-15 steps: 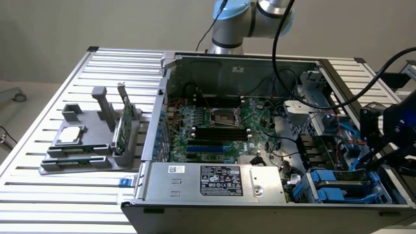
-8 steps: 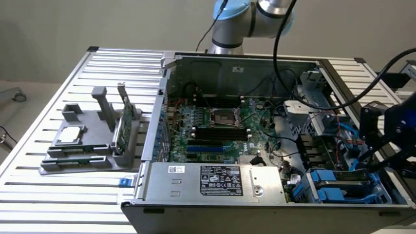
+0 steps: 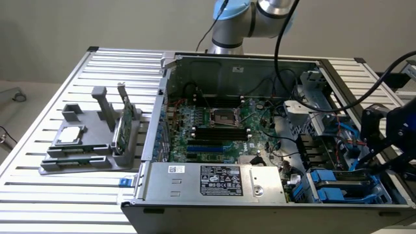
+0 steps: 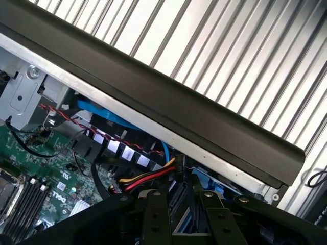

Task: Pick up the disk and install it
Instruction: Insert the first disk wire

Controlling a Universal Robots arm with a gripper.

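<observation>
While seated, disk (image 3: pixel 338 184) beneath gripper (image 4: pixel 183 223).

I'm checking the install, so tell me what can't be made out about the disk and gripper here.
The disk: exterior view, partly behind the gripper and cables; whether it is seated is unclear.
The gripper: cut off by the exterior view's right edge.
The power supply label: exterior view, print too small to read.

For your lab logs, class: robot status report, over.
Claw at height of case rim. Disk in blue frame, at corner beside claw. Cables close by.
</observation>
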